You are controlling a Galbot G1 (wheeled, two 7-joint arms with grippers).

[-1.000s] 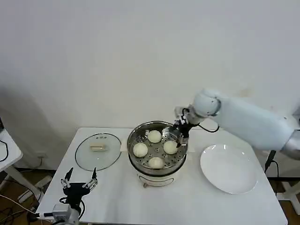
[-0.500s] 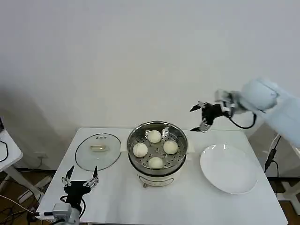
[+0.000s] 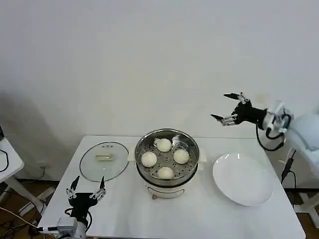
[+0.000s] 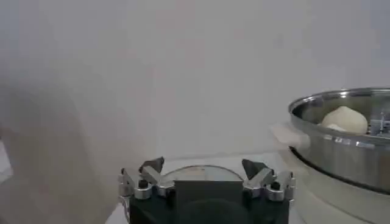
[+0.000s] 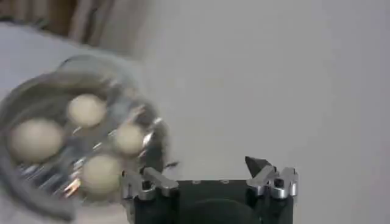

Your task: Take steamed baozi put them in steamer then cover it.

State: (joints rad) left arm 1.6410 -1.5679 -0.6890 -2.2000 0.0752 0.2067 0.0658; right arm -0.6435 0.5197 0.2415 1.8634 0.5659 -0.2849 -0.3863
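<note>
A round, shiny stainless-steel steamer (image 3: 167, 160) with a perforated tray stands on a small white base at the middle of a white table (image 3: 199, 214). Four small, smooth, cream-white steamed baozi (image 3: 165, 145) sit inside it, spaced apart on the tray. The round clear glass cover (image 3: 104, 160) with a metal rim and pale oblong handle lies flat on the table just to the left of the steamer. A flat white plate (image 3: 243, 178), bare, lies to the steamer's right.

The right gripper (image 3: 229, 107) hangs high in the air, above and to the right of the steamer, its fingers spread apart and holding nothing. The left gripper (image 3: 85, 190) waits well above the table, in front of the cover, fingers also spread apart and empty.

Judging from this, only the covering step remains. The likely trouble is the handle: it is small and low on slick glass, so a grip off its centre could let the cover tilt, slip, or land crooked on the steamer's rim, perhaps pressing a bun.

The head view shows the whole layout. The left wrist view adds a side-on look at the steamer's rim with one bun rising above it, and the cover's edge beyond the fingers. The right wrist view looks down into the steamer from above, all four buns visible.
</note>
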